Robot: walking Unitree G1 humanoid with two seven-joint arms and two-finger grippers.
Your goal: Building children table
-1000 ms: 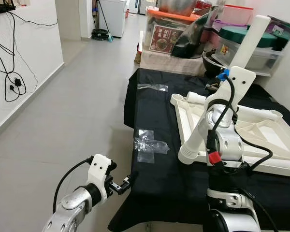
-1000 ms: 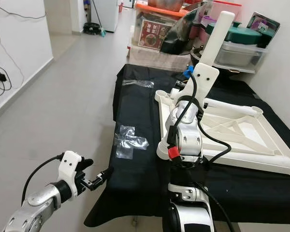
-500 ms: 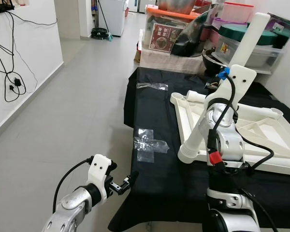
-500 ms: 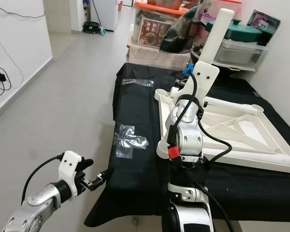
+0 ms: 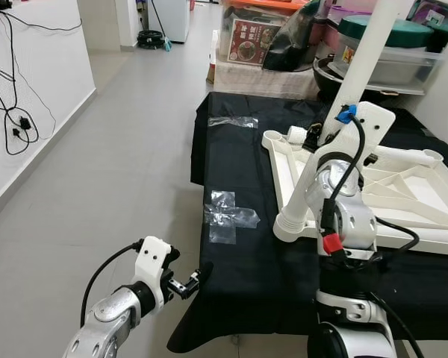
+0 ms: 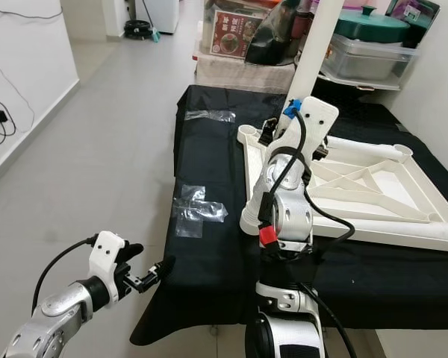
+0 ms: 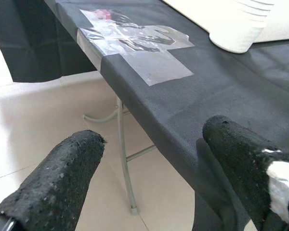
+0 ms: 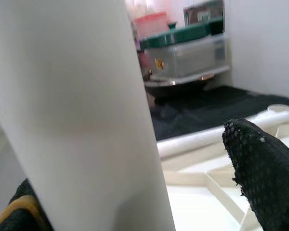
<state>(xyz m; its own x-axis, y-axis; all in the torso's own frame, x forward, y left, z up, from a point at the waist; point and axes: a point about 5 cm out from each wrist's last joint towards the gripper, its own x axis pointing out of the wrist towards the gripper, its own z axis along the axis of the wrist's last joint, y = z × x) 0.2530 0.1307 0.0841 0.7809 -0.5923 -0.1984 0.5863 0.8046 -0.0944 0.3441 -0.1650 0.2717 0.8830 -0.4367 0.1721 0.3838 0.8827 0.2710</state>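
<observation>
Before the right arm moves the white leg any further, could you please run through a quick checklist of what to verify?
1. Right gripper around the white table leg: ok, the leg sits between its fingers in the wrist view, though firm contact cannot be told.
2. Leg's lower end at the near-left corner of the frame: ok.
3. Leg seated in a socket of the upturned table frame: it stands at the corner socket, though full seating cannot be told.
4. Left gripper open, off the cloth's front edge: ok.
5. Clear tape on the cloth, apart from the leg's end: ok.
</observation>
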